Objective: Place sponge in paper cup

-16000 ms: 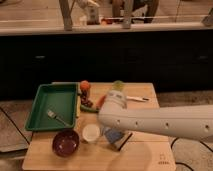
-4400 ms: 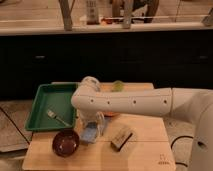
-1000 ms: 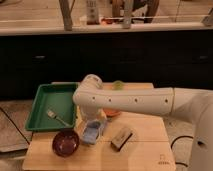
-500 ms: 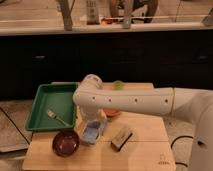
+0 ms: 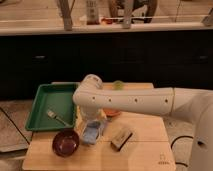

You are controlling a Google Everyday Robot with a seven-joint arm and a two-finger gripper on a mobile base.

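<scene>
One light-blue sponge (image 5: 91, 133) draws our eye first: a small soft rectangle, sitting at the mouth of the paper cup (image 5: 90, 136) near the desk's (image 5: 145, 150) front edge, left of centre. We see the dark red bowl (image 5: 66, 142) just beside it toward the front-left corner, and the black-topped tan block (image 5: 121, 138) near on the right. We find bare wood toward the front-right corner. We note the green tray (image 5: 46, 102), holding a fork (image 5: 58, 118), along the left edge. We watch the white arm (image 5: 145, 101) reach in from the right, elbow bent downward, gripper (image 5: 92, 121) directly above the sponge; we cannot tell how its jaws stand.
</scene>
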